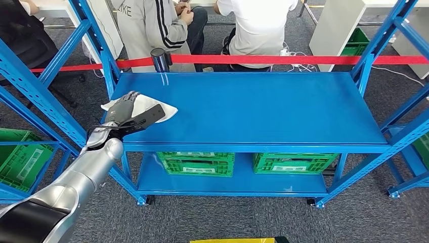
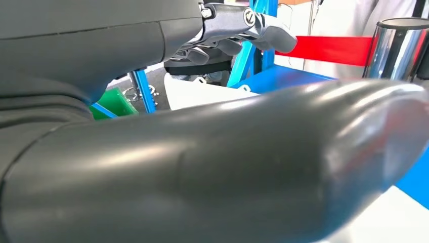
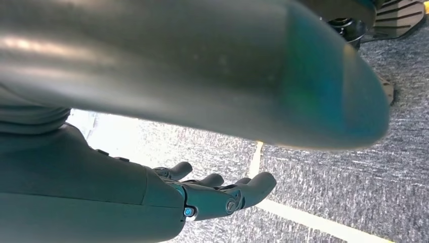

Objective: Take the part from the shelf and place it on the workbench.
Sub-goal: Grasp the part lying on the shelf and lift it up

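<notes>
Left hand (image 1: 123, 112) is out over the left end of the blue shelf (image 1: 263, 109), lying on a white part (image 1: 146, 105) that sits flat at the shelf's left edge, about midway front to back. Fingers (image 1: 127, 101) are stretched along the top of the part, the thumb sticks out to the side, dark and straight — whether anything is actually gripped, cannot tell. In the left wrist view the hand (image 2: 222, 30) shows its fingers (image 2: 268, 35) extended above the white part (image 2: 202, 93), not curled round it.

Right hand (image 3: 217, 195) hangs over grey carpet (image 3: 344, 197) — fingers loosely apart, holding nothing.

Red barrier tape (image 1: 283, 59) runs behind the shelf on a dark post (image 1: 161, 59). Green crates (image 1: 197, 163) sit on the lower shelf level. People sit beyond the tape.
</notes>
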Controlling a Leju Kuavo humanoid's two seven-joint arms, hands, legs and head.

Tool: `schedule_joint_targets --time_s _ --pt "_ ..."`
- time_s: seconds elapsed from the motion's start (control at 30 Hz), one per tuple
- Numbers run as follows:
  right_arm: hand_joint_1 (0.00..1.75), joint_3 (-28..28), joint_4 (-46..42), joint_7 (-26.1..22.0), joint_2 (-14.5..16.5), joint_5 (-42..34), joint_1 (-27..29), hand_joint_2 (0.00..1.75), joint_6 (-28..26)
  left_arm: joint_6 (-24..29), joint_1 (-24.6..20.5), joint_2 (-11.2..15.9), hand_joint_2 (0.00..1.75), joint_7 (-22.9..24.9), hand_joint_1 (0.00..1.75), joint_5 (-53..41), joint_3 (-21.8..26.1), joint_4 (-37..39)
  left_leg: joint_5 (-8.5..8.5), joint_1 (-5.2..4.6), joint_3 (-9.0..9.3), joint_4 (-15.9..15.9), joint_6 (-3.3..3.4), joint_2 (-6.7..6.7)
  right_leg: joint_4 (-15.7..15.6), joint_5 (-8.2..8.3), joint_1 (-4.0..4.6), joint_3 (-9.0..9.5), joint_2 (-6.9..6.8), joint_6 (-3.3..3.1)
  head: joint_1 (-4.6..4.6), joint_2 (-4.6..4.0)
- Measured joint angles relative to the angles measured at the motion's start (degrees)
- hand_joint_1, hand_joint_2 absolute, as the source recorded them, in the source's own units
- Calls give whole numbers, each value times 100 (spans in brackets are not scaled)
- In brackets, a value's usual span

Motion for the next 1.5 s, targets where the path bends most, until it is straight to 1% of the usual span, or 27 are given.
schedule_joint_targets --time_s 0.07,0.1,0.13,0.17,0.2,0.23,0.27,0.3,0.33,0.37,0.4,0.43,0.47,0.5,0.53,0.57,0.6,0.63,0.7,0.77,0.83,0.9,1.0,1.1,1.27,1.5 --pt "0 0 0 1 3 5 -5 0 -2 23 1 -12 0 -16 0 -4 27 -21 19 23 124 -156 60 6 11 58 9 45 -1 33 -3 0" --pt "0 0 0 0 4 6 -14 0 -3 33 -5 -18 0 -21 0 -7 36 -31 28 44 198 -230 84 13 87 34 17 31 -1 38 -3 0" --pt "0 0 0 -1 3 7 -24 0 -3 40 -15 -22 0 -22 0 -9 43 -35 35 67 268 -274 95 21 237 -75 17 -36 -1 44 -1 0" --pt "0 0 0 -4 3 7 -31 0 -3 43 -22 -23 0 -23 0 -11 49 -37 30 79 303 -291 99 32 500 -234 10 -167 -2 55 1 0" --pt "0 0 0 -3 3 8 -32 0 -3 44 -22 -26 0 -26 0 -14 52 -38 29 86 315 -287 96 41 835 -406 1 -348 -1 80 2 0" --pt "0 0 0 -3 3 10 -27 0 -3 44 -12 -30 0 -27 0 -16 54 -37 23 95 321 -275 82 45 1151 -540 -16 -534 -2 112 2 0" --pt "0 0 0 -2 1 13 -22 0 -4 43 3 -36 0 -29 0 -19 55 -36 10 110 324 -257 59 42 1339 -587 -36 -663 -2 143 1 0" --pt "0 0 0 1 -2 16 -20 0 -5 43 15 -42 0 -31 0 -20 55 -35 -13 137 326 -229 25 37 1322 -516 -58 -698 -3 176 2 0" --pt "0 0 0 1 -6 19 -20 0 -6 42 22 -44 0 -32 0 -20 55 -35 -48 176 328 -185 -24 30 1086 -331 -86 -623 -4 213 2 0" --pt "0 0 0 1 -10 20 -22 0 -8 42 24 -45 0 -32 0 -21 55 -36 -97 218 326 -124 -86 28 723 -121 -117 -482 -3 263 1 0" --pt "0 0 0 1 -1 22 -23 0 -9 42 22 -44 0 -32 0 -21 55 -37 -141 250 316 -59 -152 22 416 9 -131 -377 13 299 16 0" --pt "0 0 1 1 2 22 -27 0 -10 41 19 -43 0 -33 0 -21 56 -36 -183 263 286 5 -217 14 219 56 -139 -302 22 280 34 0" --pt "0 0 1 3 7 22 -25 0 -10 39 19 -42 0 -33 0 -21 57 -35 -218 259 252 61 -274 10 162 50 -135 -297 35 224 42 0" --pt "0 -1 2 7 11 22 -20 0 -10 38 20 -41 0 -33 0 -21 59 -33 -241 248 232 86 -321 -1 205 6 -121 -332 39 135 48 0" --pt "0 -1 2 11 5 22 -15 0 -11 37 22 -43 0 -33 0 -21 61 -33 -250 238 233 80 -365 -8 221 13 -115 -328 30 45 41 0" --pt "0 -2 2 15 10 22 -8 0 -11 37 23 -45 0 -33 0 -22 62 -34 -263 235 257 48 -397 -12 217 46 -120 -323 33 8 30 0" --pt "0 -2 2 16 15 23 -11 0 -12 38 11 -46 0 -40 0 -23 64 -33 -262 231 294 -8 -416 -18 202 53 -133 -308 39 -5 26 0" --pt "0 -2 2 15 22 23 -21 0 -13 37 -5 -48 0 -53 0 -25 66 -34 -252 223 325 -66 -421 -20 184 71 -154 -291 52 -6 22 0" --pt "0 -2 2 16 34 24 -32 0 -15 15 -33 -47 0 -83 0 -29 69 -32 -231 201 364 -145 -411 -22 171 80 -198 -288 76 1 4 0" --pt "0 -2 2 17 49 24 -22 0 -14 -36 -34 -46 0 -108 0 -39 70 -28 -209 189 383 -180 -400 -23 171 74 -210 -297 89 -5 -9 0" --pt "0 -2 2 18 57 24 -14 0 -14 -67 -25 -45 0 -129 0 -51 70 -22 -195 189 393 -187 -383 -23 171 67 -198 -312 102 -17 -15 0" --pt "0 -2 2 18 56 24 -12 0 -15 -67 -10 -45 0 -142 0 -60 70 -20 -189 193 402 -186 -381 -21 171 56 -171 -316 114 -37 -15 0" --pt "0 -2 2 18 53 24 -10 0 -15 -68 18 -44 0 -179 0 -69 70 -20 -207 215 399 -184 -417 -15 171 41 -130 -306 116 -60 -13 0" --pt "0 -2 2 18 50 24 -13 0 -15 -102 46 -19 0 -217 0 -81 70 -17 -227 223 395 -167 -461 -16 166 36 -119 -284 106 -67 -12 0" --pt "0 -2 2 17 49 24 -14 0 -15 -332 109 64 0 -168 0 -179 68 0 -238 219 391 -119 -462 -22 133 47 -115 -233 97 -50 -11 0" --pt "0 -2 2 -8 43 80 -16 0 -15 -467 284 119 0 -80 0 -272 65 31 -256 215 377 -60 -427 -22 94 72 -102 -192 97 -1 -11 0"
